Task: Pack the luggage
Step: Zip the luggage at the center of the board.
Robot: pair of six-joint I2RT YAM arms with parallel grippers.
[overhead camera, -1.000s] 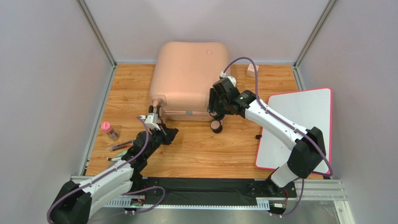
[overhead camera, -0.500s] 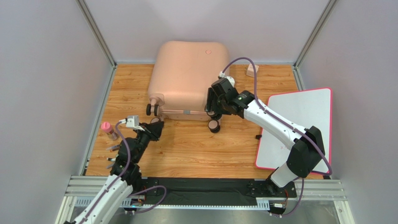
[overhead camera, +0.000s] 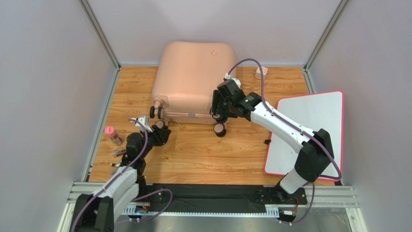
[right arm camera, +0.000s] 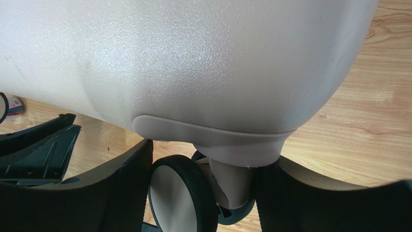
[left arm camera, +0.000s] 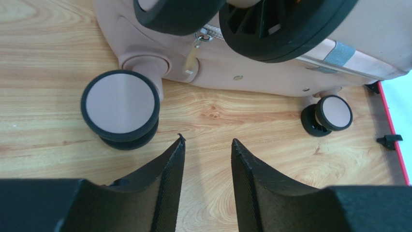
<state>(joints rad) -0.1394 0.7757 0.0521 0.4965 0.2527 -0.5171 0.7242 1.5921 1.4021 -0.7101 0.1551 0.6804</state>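
a: at the near left, by the wall: pens and a pink bottle. just past them, left gripper, low over the table, jaws parted, nothing between them but bare wood.

b: and ahead of it?

a: close in front, a little left of the gap, left caster, flat face up toward the lens. behind that, the wheel end of the luggage, with the zip seam across it and a zip pull hanging just right of that caster's stem. almost dead ahead of the jaws, up on the seam.

b: right side?

a: farther out, right gripper at the other near corner, fingers either side of the right caster and its stem, seemingly pressed to both. reads as a grip on that caster, not an open hover.

b: lie of the luggage?

a: closed, flat on the table, shell up, wheel end toward the arms, emblem at the far end near the back wall. long axis near to far, near end swung slightly left. white board off to the right, apart from it.

b: next move?

a: probably the zip, since no packing without a way in. left arm nearer the pull, right arm busy at its corner. straight forward past the left caster, jaws across the tab. risk: snagging the wheel, or slipping off so small a tab.
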